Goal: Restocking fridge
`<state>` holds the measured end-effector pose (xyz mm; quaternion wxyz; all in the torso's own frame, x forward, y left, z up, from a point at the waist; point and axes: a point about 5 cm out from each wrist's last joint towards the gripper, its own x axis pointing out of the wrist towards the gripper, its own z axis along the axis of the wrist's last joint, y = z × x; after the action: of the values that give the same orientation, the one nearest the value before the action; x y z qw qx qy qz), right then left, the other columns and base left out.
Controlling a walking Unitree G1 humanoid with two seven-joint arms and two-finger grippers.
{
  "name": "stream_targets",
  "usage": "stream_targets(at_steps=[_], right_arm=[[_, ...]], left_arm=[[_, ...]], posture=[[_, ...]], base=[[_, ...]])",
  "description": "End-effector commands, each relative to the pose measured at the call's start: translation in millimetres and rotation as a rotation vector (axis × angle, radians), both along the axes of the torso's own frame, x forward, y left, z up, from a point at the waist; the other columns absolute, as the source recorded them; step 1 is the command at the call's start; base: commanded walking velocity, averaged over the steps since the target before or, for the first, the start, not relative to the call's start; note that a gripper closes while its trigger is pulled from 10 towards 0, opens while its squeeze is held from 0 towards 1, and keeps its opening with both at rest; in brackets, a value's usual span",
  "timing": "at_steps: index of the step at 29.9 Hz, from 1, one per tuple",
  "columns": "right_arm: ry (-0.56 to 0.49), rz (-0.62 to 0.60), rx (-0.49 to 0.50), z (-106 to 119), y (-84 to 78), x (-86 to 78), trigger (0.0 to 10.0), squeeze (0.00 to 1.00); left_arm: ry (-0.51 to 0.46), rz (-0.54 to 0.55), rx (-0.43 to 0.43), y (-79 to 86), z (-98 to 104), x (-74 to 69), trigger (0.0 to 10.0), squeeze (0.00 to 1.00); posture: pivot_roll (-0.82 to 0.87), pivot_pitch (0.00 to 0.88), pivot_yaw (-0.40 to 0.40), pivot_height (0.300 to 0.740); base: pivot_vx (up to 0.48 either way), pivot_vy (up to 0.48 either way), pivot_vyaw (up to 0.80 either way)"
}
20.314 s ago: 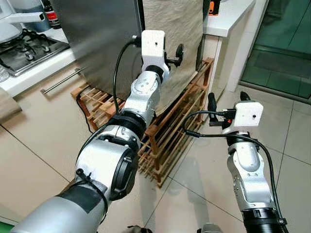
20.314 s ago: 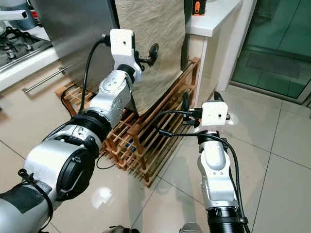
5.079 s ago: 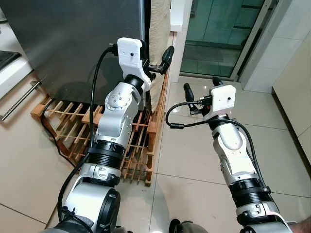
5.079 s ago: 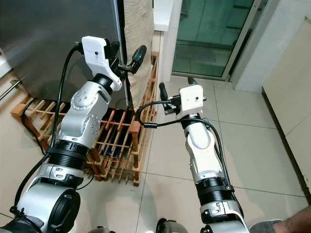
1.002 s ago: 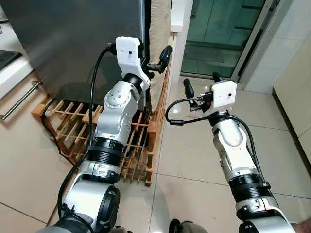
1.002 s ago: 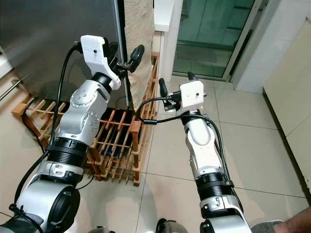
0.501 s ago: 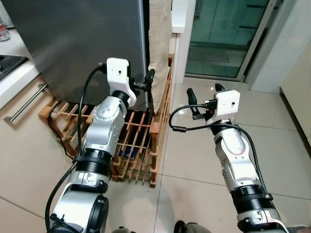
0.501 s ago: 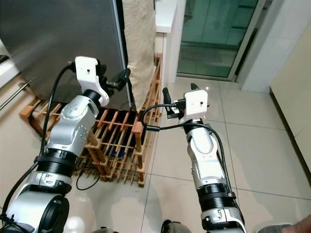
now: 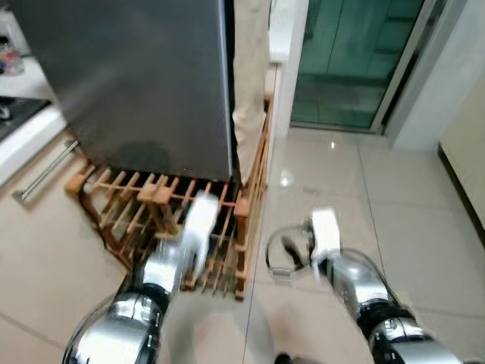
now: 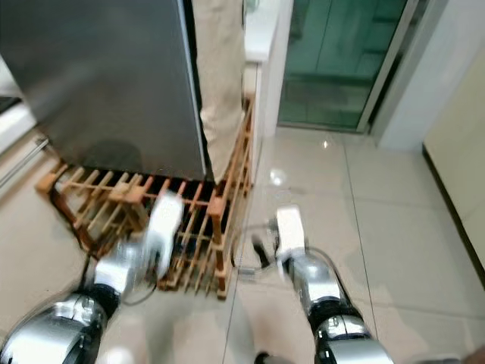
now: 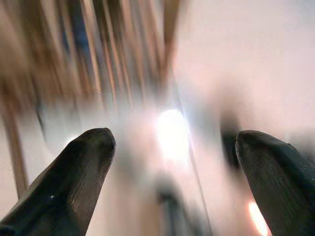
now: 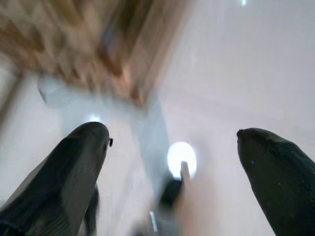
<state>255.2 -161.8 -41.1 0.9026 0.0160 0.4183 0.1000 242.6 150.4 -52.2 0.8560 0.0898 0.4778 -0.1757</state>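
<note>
The grey steel fridge [image 9: 144,83] stands shut at the upper left, on a wooden slatted rack [image 9: 144,201]. Both arms are low and motion-blurred in the eye views. The left arm [image 9: 193,231] hangs over the rack's front edge, well below the fridge door. The right arm [image 9: 330,250] is over the floor tiles to the right of the rack. In the left wrist view my left gripper [image 11: 174,147] is open with nothing between its fingers, over blurred rack slats. In the right wrist view my right gripper [image 12: 174,142] is open and empty above glossy floor.
A beige cloth [image 9: 250,68] hangs down the fridge's right side. A white counter edge with a metal drawer handle [image 9: 42,171] lies at the left. A green glass door [image 9: 348,61] is at the back right. Glossy tile floor [image 9: 394,189] spreads to the right.
Both arms have dropped from chest height beside the fridge's edge to low over the rack and floor. The left gripper has left the fridge's edge. The picture is now blurred.
</note>
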Motion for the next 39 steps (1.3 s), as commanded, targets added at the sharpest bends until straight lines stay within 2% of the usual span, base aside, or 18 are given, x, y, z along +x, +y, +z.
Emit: stream_targets(at_steps=[1, 3, 4, 5, 6, 7, 9, 13, 21, 27, 28, 29, 31, 32, 33, 34, 35, 39], right_arm=[[0.029, -0.026, 0.0, 0, 0.9, 1.8, 10.0, 0.0], [0.096, -0.05, -0.016, -13, -2.7, -15.0, 10.0, 0.0], [0.096, -0.05, -0.016, -13, -2.7, -15.0, 10.0, 0.0], [0.15, -0.017, -0.056, -22, -3.5, -29.2, 10.0, 0.0], [0.164, -0.009, -0.062, -25, -3.5, -32.9, 10.0, 0.0], [0.164, -0.009, -0.062, -25, -3.5, -32.9, 10.0, 0.0], [0.179, -0.004, -0.055, -28, -3.4, -38.5, 10.0, 0.0], [0.203, -0.022, -0.065, -32, -7.4, -45.0, 10.0, 0.0], [0.23, -0.009, -0.065, -37, -10.3, -56.2, 10.0, 0.0], [0.247, 0.015, -0.074, -40, -14.1, -63.3, 10.0, 0.0], [0.253, 0.025, -0.078, -41, -15.3, -65.3, 10.0, 0.0], [0.26, 0.032, -0.082, -42, -17.0, -67.8, 10.0, 0.0], [0.261, 0.032, -0.082, -43, -17.3, -68.6, 10.0, 0.0], [0.257, 0.037, -0.078, -41, -7.6, -63.8, 10.0, 0.0], [0.257, 0.037, -0.078, -41, -7.6, -63.8, 10.0, 0.0], [0.261, 0.08, -0.084, -39, 12.2, -57.5, 10.0, 0.0], [0.268, 0.113, -0.095, -40, 17.8, -58.0, 10.0, 0.0], [0.3, 0.189, -0.139, -45, 21.5, -69.3, 10.0, 0.0]], left_arm=[[-0.124, -0.008, 0.073, 4.4, 17, 23.6, 10.0, 0.0], [-0.148, -0.041, 0.092, -0.2, 14, 20.8, 10.0, 0.0], [-0.148, -0.041, 0.092, -0.2, 14, 20.8, 10.0, 0.0], [-0.103, -0.001, 0.13, 8.1, 5, 9.5, 10.0, 0.0], [-0.082, 0.031, 0.137, 13.3, 2, 4.9, 10.0, 0.0], [-0.082, 0.031, 0.137, 13.3, 2, 4.9, 10.0, 0.0], [-0.048, 0.07, 0.158, 26.0, -4, -5.8, 10.0, 0.0], [-0.017, 0.069, 0.192, 34.9, -11, -17.3, 10.0, 0.0], [0.025, 0.131, 0.182, 36.0, -19, -30.3, 10.0, 0.0], [0.024, 0.163, 0.163, 30.0, -19, -29.8, 10.0, 0.0], [0.024, 0.167, 0.166, 35.7, -19, -31.1, 10.0, 0.0], [0.025, 0.174, 0.174, 49.1, -18, -33.7, 10.0, 0.0], [0.026, 0.177, 0.178, 55.4, -18, -34.7, 10.0, 0.0], [0.027, 0.184, 0.186, 60.2, -17, -35.4, 10.0, 0.0], [0.027, 0.184, 0.186, 60.2, -17, -35.4, 10.0, 0.0], [0.033, 0.209, 0.193, 65.4, -18, -38.3, 10.0, 0.0], [0.036, 0.223, 0.193, 67.5, -18, -40.0, 10.0, 0.0], [0.048, 0.263, 0.211, 79.2, -20, -48.3, 10.0, 0.0]], posture=[[-0.07, 0.0, 0.028, 0.727], [-0.07, 0.0, 0.025, 0.727], [-0.07, 0.0, 0.025, 0.727], [-0.05, 0.0, 0.02, 0.727], [-0.05, 0.0, 0.02, 0.727], [-0.05, 0.0, 0.02, 0.727], [-0.04, 0.0, 0.02, 0.727], [-0.03, 0.0, 0.025, 0.727], [-0.03, 0.0, 0.009, 0.727], [-0.04, 0.0, -0.007, 0.727], [-0.04, 0.0, -0.012, 0.727], [-0.05, 0.0, -0.02, 0.727], [-0.05, 0.0, -0.028, 0.727], [-0.04, 0.0, -0.039, 0.727], [-0.04, 0.0, -0.039, 0.727], [-0.05, 0.0, -0.046, 0.727], [-0.05, 0.0, -0.05, 0.727], [-0.07, 0.0, -0.031, 0.727]], base=[[0.0, 0.0, 0.0], [0.0, 0.0, 0.0], [0.0, 0.0, 0.0], [0.0, 0.0, 0.0], [0.0, 0.0, 0.0], [0.0, 0.0, 0.0], [0.0, 0.0, 0.0], [0.0, 0.0, 0.0], [0.0, 0.0, 0.0], [0.0, 0.0, 0.0], [0.0, 0.0, 0.0], [0.0, 0.0, 0.0], [0.0, 0.0, 0.0], [0.0, 0.0, 0.0], [0.0, 0.0, 0.0], [0.0, 0.0, 0.0], [0.0, 0.0, 0.0], [0.0, 0.0, 0.0]])
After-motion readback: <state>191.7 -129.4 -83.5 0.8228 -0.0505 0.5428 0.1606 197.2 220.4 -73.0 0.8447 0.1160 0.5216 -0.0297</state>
